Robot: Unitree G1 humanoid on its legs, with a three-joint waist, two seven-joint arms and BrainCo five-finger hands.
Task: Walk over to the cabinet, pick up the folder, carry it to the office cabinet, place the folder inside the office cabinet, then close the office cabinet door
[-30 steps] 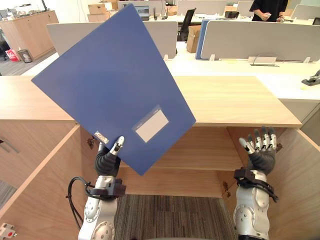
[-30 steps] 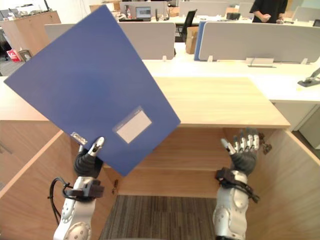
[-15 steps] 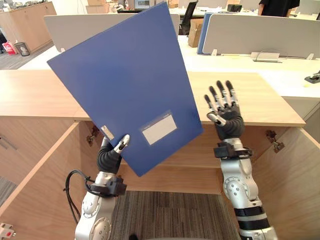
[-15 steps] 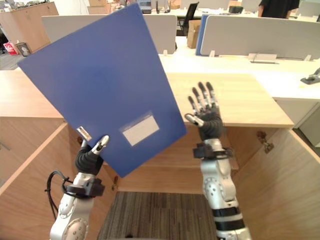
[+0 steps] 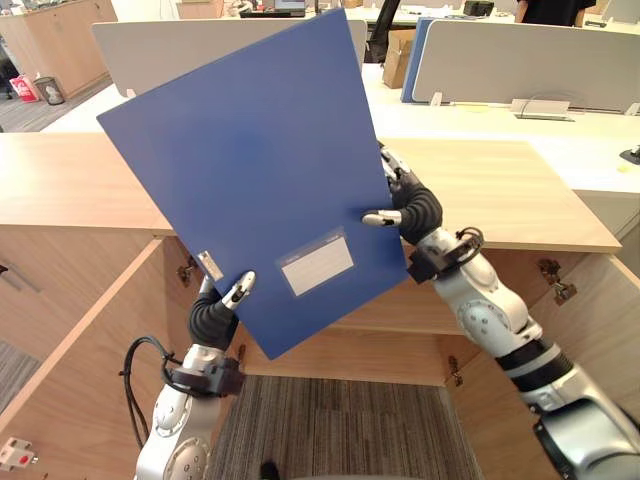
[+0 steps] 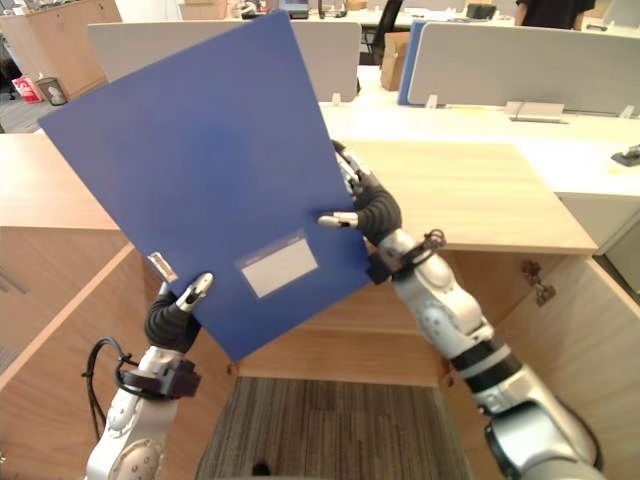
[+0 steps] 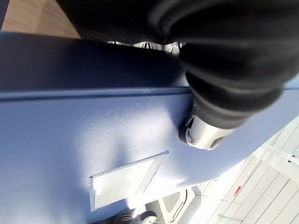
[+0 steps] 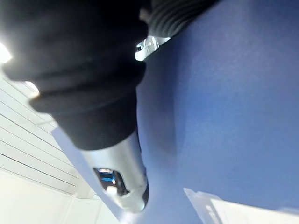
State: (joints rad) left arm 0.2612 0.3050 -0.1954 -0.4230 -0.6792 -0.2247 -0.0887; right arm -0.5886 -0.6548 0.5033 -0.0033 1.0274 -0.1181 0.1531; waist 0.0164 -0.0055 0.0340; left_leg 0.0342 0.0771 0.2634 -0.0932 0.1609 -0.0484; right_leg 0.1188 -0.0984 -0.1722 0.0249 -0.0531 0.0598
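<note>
Left hand [image 5: 212, 318] pinches folder, right hand [image 5: 415, 208] still open at its edge; wrist views show thumbs, fingers probably behind.

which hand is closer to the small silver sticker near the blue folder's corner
Left. The left hand pinches the flat blue folder right beside the sticker; the right hand is open around its opposite edge.

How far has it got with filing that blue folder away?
Pickup looks done: the blue folder is raised, pinched by the left hand, the right hand not yet closed. It is now before the open office cabinet. Left: putting it on the shelf, shutting the doors.
</note>
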